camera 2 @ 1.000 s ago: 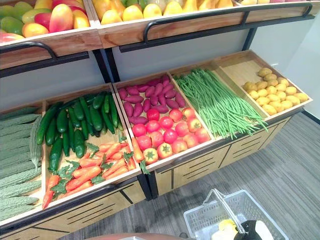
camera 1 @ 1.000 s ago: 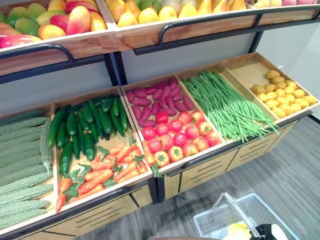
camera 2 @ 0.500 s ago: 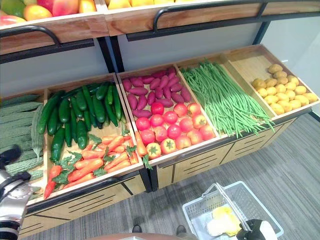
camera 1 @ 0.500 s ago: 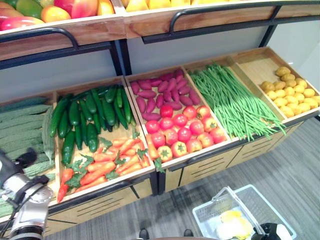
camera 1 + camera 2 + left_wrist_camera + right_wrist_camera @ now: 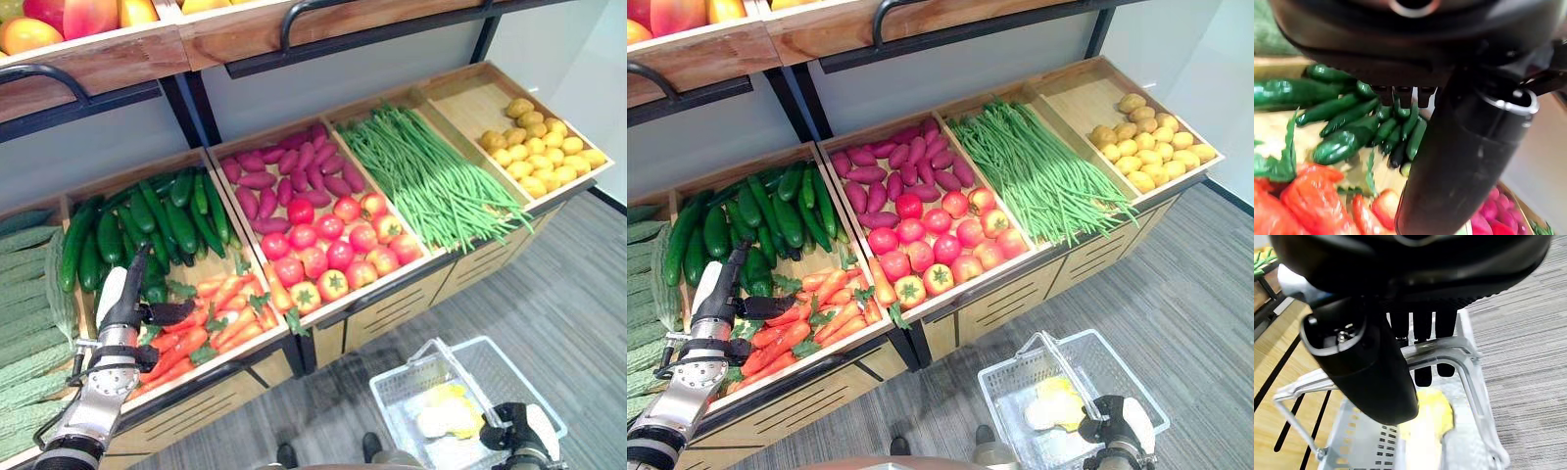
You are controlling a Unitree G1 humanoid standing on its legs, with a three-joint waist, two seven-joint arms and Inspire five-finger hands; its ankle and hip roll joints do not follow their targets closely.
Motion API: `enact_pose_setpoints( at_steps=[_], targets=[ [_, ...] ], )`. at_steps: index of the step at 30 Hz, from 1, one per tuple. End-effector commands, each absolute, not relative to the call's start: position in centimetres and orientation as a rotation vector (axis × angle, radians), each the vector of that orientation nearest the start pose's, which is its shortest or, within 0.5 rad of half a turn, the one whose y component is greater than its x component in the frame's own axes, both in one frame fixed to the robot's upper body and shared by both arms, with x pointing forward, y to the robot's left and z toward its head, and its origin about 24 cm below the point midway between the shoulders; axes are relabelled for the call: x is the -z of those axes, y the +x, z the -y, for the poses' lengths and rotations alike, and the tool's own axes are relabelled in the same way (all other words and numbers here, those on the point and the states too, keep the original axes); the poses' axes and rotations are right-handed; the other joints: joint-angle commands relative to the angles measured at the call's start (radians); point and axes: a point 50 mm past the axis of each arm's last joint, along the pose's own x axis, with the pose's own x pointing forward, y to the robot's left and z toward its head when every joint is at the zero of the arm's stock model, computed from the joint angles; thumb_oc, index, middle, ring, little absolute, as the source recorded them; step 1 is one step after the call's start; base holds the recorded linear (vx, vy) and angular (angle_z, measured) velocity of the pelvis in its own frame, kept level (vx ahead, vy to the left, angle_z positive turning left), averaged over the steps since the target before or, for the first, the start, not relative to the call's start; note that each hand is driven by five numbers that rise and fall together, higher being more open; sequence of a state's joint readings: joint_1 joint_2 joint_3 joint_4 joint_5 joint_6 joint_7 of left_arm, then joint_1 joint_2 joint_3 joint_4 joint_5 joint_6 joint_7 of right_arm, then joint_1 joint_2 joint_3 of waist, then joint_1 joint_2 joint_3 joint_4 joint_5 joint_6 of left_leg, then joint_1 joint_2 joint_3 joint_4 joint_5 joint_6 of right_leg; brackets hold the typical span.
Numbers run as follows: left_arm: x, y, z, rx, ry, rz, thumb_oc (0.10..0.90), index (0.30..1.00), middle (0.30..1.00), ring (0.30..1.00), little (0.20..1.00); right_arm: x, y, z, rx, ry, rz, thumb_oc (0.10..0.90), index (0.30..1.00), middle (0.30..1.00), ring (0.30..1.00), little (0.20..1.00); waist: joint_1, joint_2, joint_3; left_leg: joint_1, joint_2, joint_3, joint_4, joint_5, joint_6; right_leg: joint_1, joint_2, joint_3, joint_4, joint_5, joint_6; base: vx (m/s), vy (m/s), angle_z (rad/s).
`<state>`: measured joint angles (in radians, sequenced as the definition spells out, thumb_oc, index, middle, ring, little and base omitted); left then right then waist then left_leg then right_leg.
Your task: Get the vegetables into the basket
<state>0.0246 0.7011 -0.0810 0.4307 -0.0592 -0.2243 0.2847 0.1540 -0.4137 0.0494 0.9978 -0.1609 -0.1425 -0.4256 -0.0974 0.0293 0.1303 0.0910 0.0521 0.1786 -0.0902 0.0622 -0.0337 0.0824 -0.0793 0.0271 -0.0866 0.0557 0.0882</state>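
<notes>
Orange carrots point(image 5: 211, 323) with green tops lie in the front half of a wooden bin point(image 5: 257, 345) on the lower shelf of the produce stand, with dark green cucumbers point(image 5: 147, 220) piled in the back half of the same bin. The left hand point(image 5: 125, 294) hovers over that bin, above where the cucumbers meet the carrots, its fingers straight and apart and its thumb standing out toward the carrots; it holds nothing. In the left wrist view the cucumbers point(image 5: 1347, 132) and carrots point(image 5: 1308, 200) show just past the fingers.

Next bin over holds red tomatoes point(image 5: 328, 250) in front and purple sweet potatoes point(image 5: 284, 171) behind. Beyond those lie long green beans point(image 5: 431, 181), then yellow potatoes point(image 5: 534, 142) in the far bin on the robot's right. Pale green bitter gourds point(image 5: 24, 323) fill the bin on the robot's left of the cucumbers. Mangoes point(image 5: 73, 15) sit on the upper shelf.

On the grey floor point(image 5: 578, 294) before the stand is the white basket point(image 5: 400, 394), with yellow and pale items point(image 5: 441, 411) lying in it. The right hand point(image 5: 1112, 419) is at the basket's near side; in the right wrist view its fingers point(image 5: 1422, 340) curl round the metal handle point(image 5: 1449, 352), clamped on it.
</notes>
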Motion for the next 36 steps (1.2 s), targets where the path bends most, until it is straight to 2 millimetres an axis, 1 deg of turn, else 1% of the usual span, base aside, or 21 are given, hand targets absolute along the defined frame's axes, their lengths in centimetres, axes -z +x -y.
enact_pose_setpoints(
  at_steps=[1,4,6,9,14,18,24,27,28,29,33,34,36],
  targets=[
    [-8.2,25.4,-32.6,-0.282,0.694,0.083,0.9,1.0,1.0,1.0,1.0,9.0,12.7,32.8,0.444,-0.815,-0.707,0.4,0.3,0.3,0.3,0.3,0.007,-0.064,-0.068,0.016,0.069,-0.001,0.003,-0.032,-0.058,-0.087,-0.119,0.006,0.006,0.085,0.107,0.0,0.0,0.0],
    [-7.0,25.4,-32.3,-0.296,0.61,0.042,0.9,1.0,1.0,1.0,1.0,9.2,12.5,32.6,0.436,-0.813,-0.723,0.4,0.3,0.3,0.3,0.3,0.006,-0.063,-0.067,0.017,0.069,0.0,0.003,-0.031,-0.058,-0.086,-0.118,0.006,0.007,0.083,0.106,0.0,0.0,0.0],
    [-6.4,25.7,-31.7,-0.278,0.576,0.029,0.9,1.0,1.0,1.0,1.0,9.2,12.6,32.5,0.427,-0.816,-0.72,0.4,0.3,0.3,0.3,0.3,0.003,-0.064,-0.064,0.015,0.07,0.001,0.003,-0.031,-0.058,-0.087,-0.118,0.005,0.006,0.083,0.104,0.0,0.0,0.0],
    [-6.2,25.8,-31.4,-0.254,0.582,0.018,0.9,1.0,1.0,1.0,1.0,9.0,12.9,32.6,0.421,-0.819,-0.71,0.4,0.3,0.3,0.3,0.3,0.0,-0.064,-0.06,0.014,0.07,0.002,0.003,-0.031,-0.058,-0.088,-0.118,0.006,0.005,0.083,0.104,0.0,0.0,0.0],
    [-6.2,26.6,-30.9,-0.236,0.607,0.015,0.9,1.0,1.0,1.0,1.0,8.6,13.6,32.6,0.419,-0.827,-0.684,0.4,0.3,0.3,0.3,0.3,-0.004,-0.061,-0.048,0.009,0.069,0.006,0.003,-0.031,-0.058,-0.097,-0.118,0.012,0.004,0.087,0.105,0.0,0.0,0.0],
    [-6.9,27.6,-30.5,-0.249,0.621,0.046,0.9,1.0,1.0,1.0,1.0,8.6,13.7,32.6,0.416,-0.836,-0.681,0.4,0.3,0.3,0.3,0.3,-0.008,-0.06,-0.041,0.002,0.071,0.01,0.003,-0.029,-0.059,-0.108,-0.118,0.016,0.003,0.09,0.106,0.01,0.008,-0.07],
    [-7.3,28.3,-30.7,-0.278,0.649,0.045,0.9,1.0,1.0,1.0,1.0,8.3,14.0,32.8,0.422,-0.848,-0.667,0.4,0.3,0.3,0.3,0.3,-0.018,-0.062,-0.026,-0.012,0.072,0.016,0.003,-0.027,-0.058,-0.128,-0.115,0.026,0.003,0.094,0.107,-0.01,0.009,-0.04],
    [-7.5,28.9,-30.8,-0.286,0.689,0.039,0.9,1.0,1.0,1.0,1.0,8.1,14.3,32.8,0.423,-0.853,-0.658,0.4,0.3,0.3,0.3,0.3,-0.023,-0.061,-0.018,-0.019,0.073,0.02,0.003,-0.025,-0.058,-0.143,-0.112,0.032,0.005,0.098,0.106,-0.01,0.007,-0.03],
    [-7.6,29.2,-30.6,-0.268,0.72,0.04,0.4,0.3,0.3,0.3,0.3,8.0,14.5,32.8,0.424,-0.856,-0.653,0.4,0.3,0.3,0.3,0.3,-0.024,-0.061,-0.014,-0.022,0.073,0.023,0.003,-0.024,-0.057,-0.149,-0.11,0.036,0.006,0.098,0.107,-0.01,0.016,-0.08],
    [-7.8,29.4,-30.6,-0.252,0.747,0.041,0.4,0.3,0.3,0.3,0.3,7.9,14.7,32.9,0.424,-0.859,-0.643,0.4,0.3,0.3,0.3,0.3,-0.025,-0.06,-0.011,-0.026,0.073,0.024,0.003,-0.023,-0.057,-0.155,-0.108,0.039,0.006,0.1,0.107,0.0,0.016,-0.08],
    [-7.4,29.4,-30.4,-0.219,0.78,0.022,0.4,0.3,0.3,0.3,0.3,7.8,15.0,32.9,0.425,-0.865,-0.634,0.4,0.3,0.3,0.3,0.3,-0.025,-0.059,-0.006,-0.029,0.074,0.027,0.003,-0.022,-0.058,-0.161,-0.107,0.042,0.004,0.103,0.106,0.0,0.005,-0.05],
    [-7.2,29.4,-30.3,-0.21,0.782,0.015,0.4,0.3,0.3,0.3,0.3,7.8,15.0,32.9,0.426,-0.865,-0.634,0.4,0.3,0.3,0.3,0.3,-0.026,-0.058,-0.004,-0.029,0.074,0.028,0.003,-0.022,-0.058,-0.162,-0.107,0.043,0.005,0.104,0.106,0.0,0.006,-0.05],
    [-6.0,29.0,-30.2,-0.184,0.801,-0.029,0.4,0.3,0.3,0.3,0.3,7.9,14.9,32.7,0.424,-0.862,-0.635,0.4,0.3,0.3,0.3,0.3,-0.027,-0.059,-0.005,-0.023,0.075,0.03,0.003,-0.024,-0.058,-0.156,-0.107,0.043,0.003,0.102,0.106,0.01,0.002,-0.04]
  ],
)
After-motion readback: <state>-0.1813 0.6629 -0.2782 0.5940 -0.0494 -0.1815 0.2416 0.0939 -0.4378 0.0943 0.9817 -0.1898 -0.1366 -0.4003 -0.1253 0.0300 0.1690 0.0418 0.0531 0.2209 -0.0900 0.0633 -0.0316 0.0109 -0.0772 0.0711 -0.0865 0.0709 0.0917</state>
